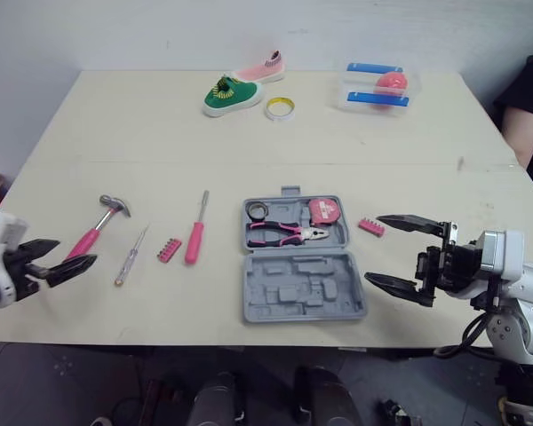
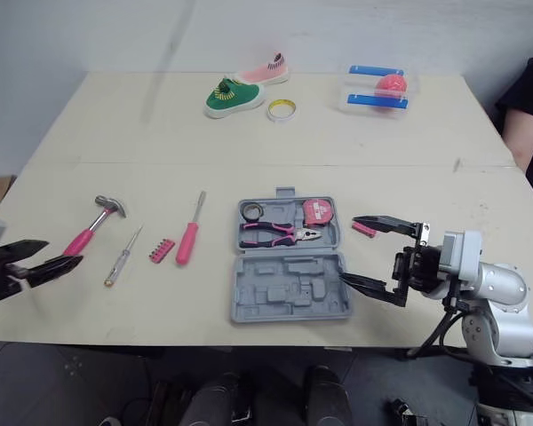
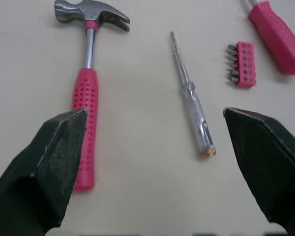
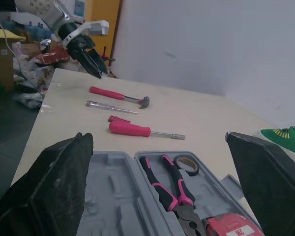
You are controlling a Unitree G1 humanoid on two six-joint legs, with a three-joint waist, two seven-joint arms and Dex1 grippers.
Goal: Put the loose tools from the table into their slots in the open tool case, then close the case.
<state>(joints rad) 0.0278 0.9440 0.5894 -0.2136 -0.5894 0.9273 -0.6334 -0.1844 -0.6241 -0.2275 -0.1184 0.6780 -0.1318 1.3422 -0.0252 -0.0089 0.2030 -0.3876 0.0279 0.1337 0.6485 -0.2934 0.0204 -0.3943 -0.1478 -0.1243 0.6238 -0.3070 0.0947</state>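
The grey tool case [image 1: 302, 297] lies open and flat near the front edge of the desk [image 1: 115, 133], with its empty moulded half nearest the robot. Its far half holds pink-and-black pliers [image 1: 284, 233], a pink tape measure [image 1: 324, 210] and a small dark tape roll [image 1: 257, 210]. Left of the case, going outward, lie a pink-handled screwdriver [image 1: 195, 232], a pink bit strip [image 1: 169, 249], a clear-handled tester screwdriver [image 1: 130, 256] and a pink-handled hammer [image 1: 98, 227] with its steel head pointing away. A second pink bit strip [image 1: 370, 226] lies just right of the case.
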